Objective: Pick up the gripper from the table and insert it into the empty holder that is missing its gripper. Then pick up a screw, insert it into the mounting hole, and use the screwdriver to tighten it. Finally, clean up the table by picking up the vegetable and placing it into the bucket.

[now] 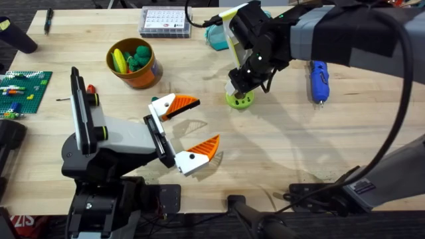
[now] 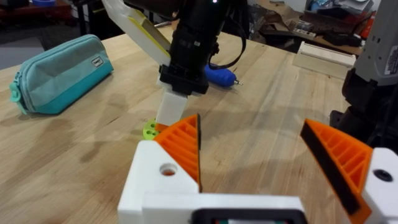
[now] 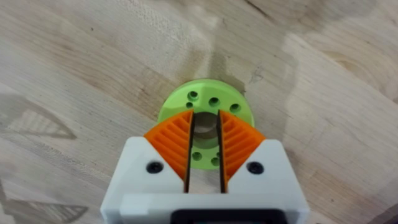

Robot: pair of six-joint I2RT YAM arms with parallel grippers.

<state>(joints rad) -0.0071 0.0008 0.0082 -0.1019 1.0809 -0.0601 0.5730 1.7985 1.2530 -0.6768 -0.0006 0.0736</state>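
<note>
A lime-green ring lies flat on the table (image 1: 285, 146), right of centre. My right gripper (image 1: 239, 90) (image 3: 205, 121) points straight down onto it. Its orange pads stand a narrow gap apart over the ring's hollow centre, with nothing clamped between them. In the left wrist view one white finger (image 2: 170, 109) of that gripper comes down beside the ring (image 2: 149, 129). My left gripper (image 1: 204, 123) (image 2: 252, 124) hovers wide open and empty to the left. The orange bucket (image 1: 145, 78) stands at the back left. The blue screwdriver (image 1: 319, 81) (image 2: 219, 76) lies to the right.
Darker green and yellow toys fill the bucket. A teal pouch (image 2: 59, 71) (image 1: 216, 36) and a clear parts box (image 1: 164, 21) sit at the table's far edge. A green brick plate (image 1: 23, 93) lies at the left edge, with a black marker (image 1: 48, 20) behind it.
</note>
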